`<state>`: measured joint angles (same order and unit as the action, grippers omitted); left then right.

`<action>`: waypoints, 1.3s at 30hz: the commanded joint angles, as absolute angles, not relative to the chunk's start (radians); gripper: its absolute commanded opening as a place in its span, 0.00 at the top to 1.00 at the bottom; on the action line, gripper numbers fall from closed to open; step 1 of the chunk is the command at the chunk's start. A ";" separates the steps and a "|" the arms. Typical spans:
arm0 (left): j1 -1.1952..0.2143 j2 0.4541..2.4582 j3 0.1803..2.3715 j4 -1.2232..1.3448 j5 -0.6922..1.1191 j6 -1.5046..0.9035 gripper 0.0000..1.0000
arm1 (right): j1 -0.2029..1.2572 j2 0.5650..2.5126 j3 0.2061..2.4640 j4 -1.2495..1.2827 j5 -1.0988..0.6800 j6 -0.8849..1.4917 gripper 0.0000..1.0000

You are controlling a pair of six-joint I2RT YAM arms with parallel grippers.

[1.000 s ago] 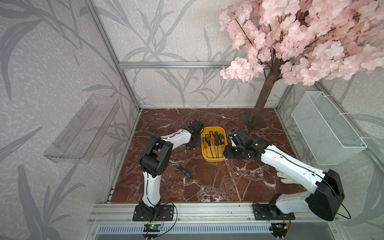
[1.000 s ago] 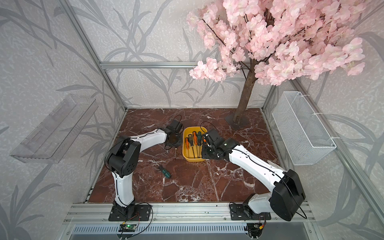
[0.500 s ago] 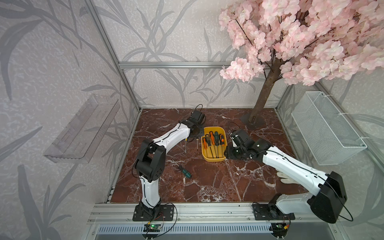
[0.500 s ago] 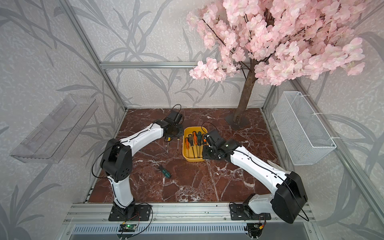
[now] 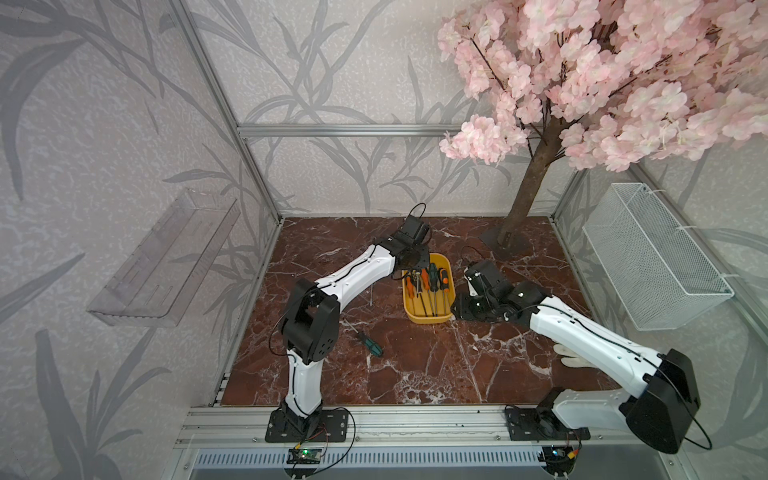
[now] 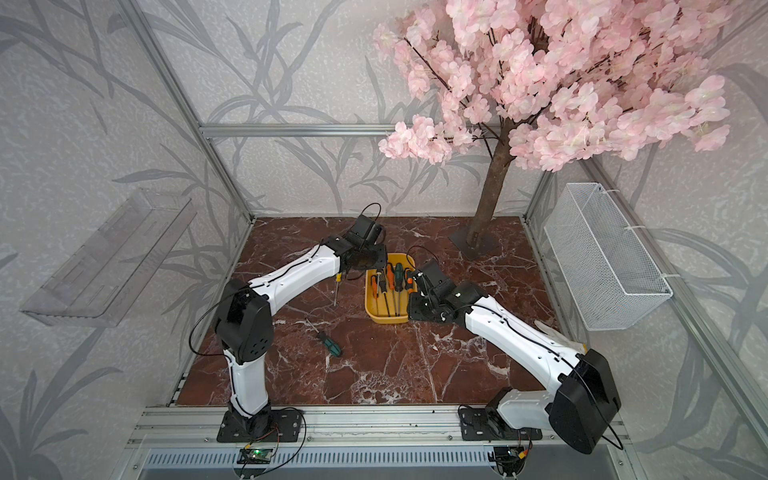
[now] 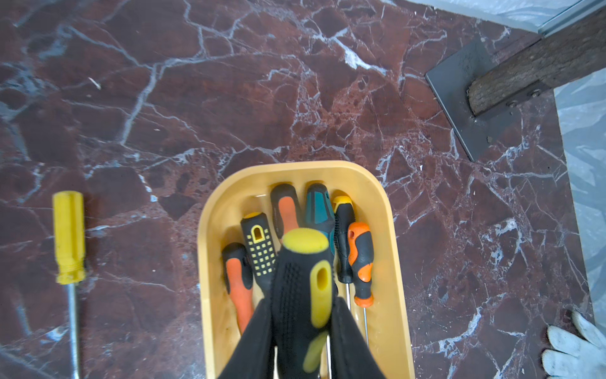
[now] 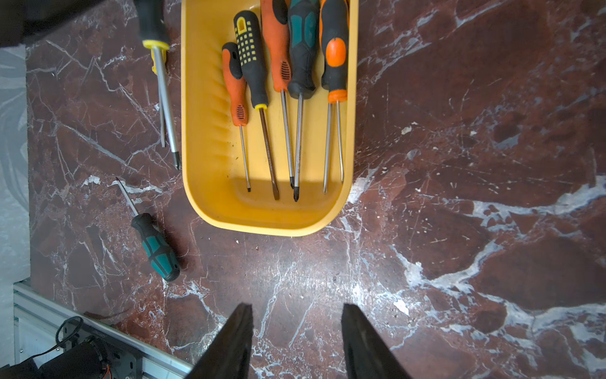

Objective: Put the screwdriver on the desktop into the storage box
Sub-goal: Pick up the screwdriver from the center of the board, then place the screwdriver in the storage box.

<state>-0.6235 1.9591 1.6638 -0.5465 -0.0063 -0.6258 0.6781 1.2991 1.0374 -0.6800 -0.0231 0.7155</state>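
My left gripper (image 7: pixel 301 328) is shut on a black-and-yellow screwdriver (image 7: pixel 303 288) and holds it above the far end of the yellow storage box (image 7: pixel 210 262) (image 5: pixel 428 320), where several screwdrivers lie. On the red-brown desktop (image 5: pixel 415 374), a yellow-handled screwdriver (image 7: pixel 67 236) (image 6: pixel 338 277) lies just left of the box. A green-handled one (image 5: pixel 371 345) (image 8: pixel 155 246) lies further toward the front. My right gripper (image 8: pixel 296 308) stands open and empty over bare desktop by the box's front right corner.
A tree trunk on a metal foot (image 5: pixel 505 243) stands at the back right. A white wire basket (image 5: pixel 652 257) hangs on the right wall and a clear shelf (image 5: pixel 166 257) on the left. A white glove (image 5: pixel 571 357) lies under the right arm.
My left arm has stretched out and carried its gripper, still shut on the screwdriver, to the right over the box's far end. The right arm has hardly moved.
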 commanded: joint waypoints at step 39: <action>-0.660 2.045 1.537 -0.382 -0.014 -0.708 0.50 | 0.643 1.264 1.011 -0.686 -0.025 0.727 0.52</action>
